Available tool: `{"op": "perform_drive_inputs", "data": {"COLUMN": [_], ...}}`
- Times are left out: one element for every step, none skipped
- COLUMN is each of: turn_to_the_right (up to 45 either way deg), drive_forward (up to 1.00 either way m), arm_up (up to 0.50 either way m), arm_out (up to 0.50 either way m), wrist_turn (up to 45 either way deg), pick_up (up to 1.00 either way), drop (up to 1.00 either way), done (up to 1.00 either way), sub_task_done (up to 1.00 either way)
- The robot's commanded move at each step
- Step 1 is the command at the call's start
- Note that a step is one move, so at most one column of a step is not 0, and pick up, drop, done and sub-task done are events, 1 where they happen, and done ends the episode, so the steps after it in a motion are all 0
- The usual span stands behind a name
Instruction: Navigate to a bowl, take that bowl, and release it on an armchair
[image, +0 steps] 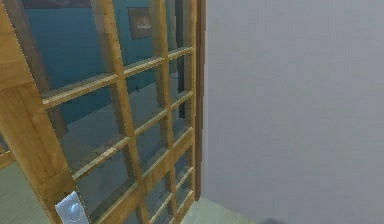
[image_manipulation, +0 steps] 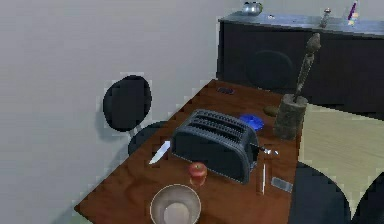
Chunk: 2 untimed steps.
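Subject of the task: the pale, round, open-topped bowl (image_manipulation: 175, 206), standing upright at the near end of the brown wooden table (image_manipulation: 125, 185) in the arm side view. I judge it stiff, light and probably ceramic, hence breakable and smooth to the touch. A hold across the rim, one finger inside the wall and one outside, looks the soundest. The curved outer wall would likely slip.

I cannot tell the gripper's state, and I cannot place the bowl relative to it, so neighbours must serve. A small red rounded object (image_manipulation: 198, 173), possibly an apple, lies just beyond the bowl and close to it. Whether they touch I cannot tell. Behind that stands a dark slotted toaster (image_manipulation: 215, 143), with a white-handled knife (image_manipulation: 160, 152) beside it and a thin metal utensil (image_manipulation: 265, 178) on its other side. Farther off are a small blue item (image_manipulation: 253, 123) and a tall dark carved statue (image_manipulation: 297, 95). A black round-backed chair (image_manipulation: 128, 100) sits at the table's edge. A dark cabinet run (image_manipulation: 300, 55) lines the far wall.

Limits of inspection: the bowl's nearest rim runs to the bottom edge, so I cannot confirm its outline or contents. The forward view gives a wooden-framed glazed door (image: 120, 110) and a plain grey wall (image: 290, 100). I have not located an armchair.
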Motion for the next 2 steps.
{"op": "perform_drive_inputs", "data": {"turn_to_the_right": [0.0,0.0], "drive_forward": [0.0,0.0], "arm_up": [0.3,0.0], "arm_out": [0.0,0.06], "wrist_turn": [0.0,0.0], "pick_up": [0.0,0.0], "drop": [0.0,0.0], "done": [0.0,0.0], "sub_task_done": [0.0,0.0]}}
